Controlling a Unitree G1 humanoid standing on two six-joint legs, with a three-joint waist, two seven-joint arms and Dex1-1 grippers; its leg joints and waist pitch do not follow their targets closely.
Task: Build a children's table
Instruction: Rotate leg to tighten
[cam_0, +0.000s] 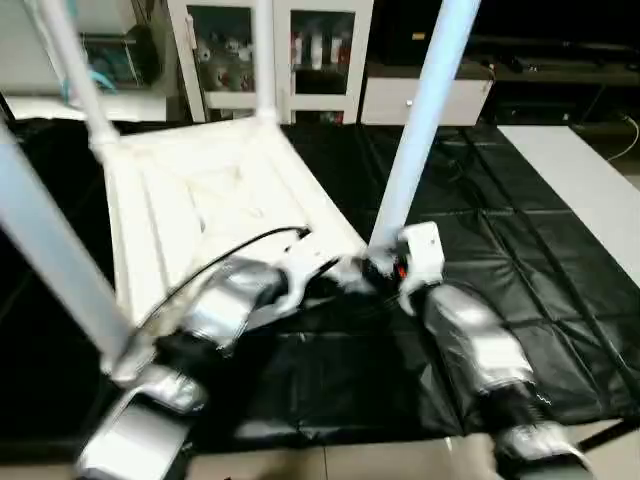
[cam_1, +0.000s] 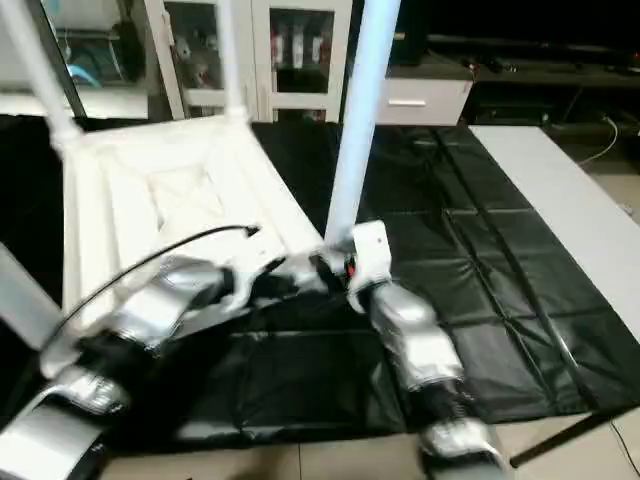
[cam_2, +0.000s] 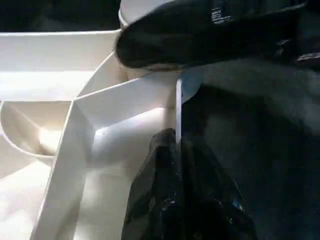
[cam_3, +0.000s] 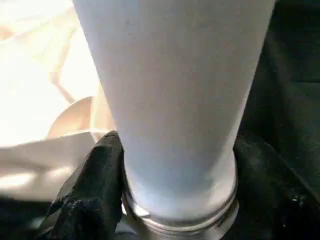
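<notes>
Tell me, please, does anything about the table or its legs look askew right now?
Nothing looks damaged. The leg in the right gripper leans off vertical at the near corner of the top, its silver collar exposed.

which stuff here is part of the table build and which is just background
Part of the job:
- white tabletop, upside down
- leg gripped by the right tool
- three other legs standing in their corners, e.g.

Just around:
- black cover
- white cabinet
</notes>
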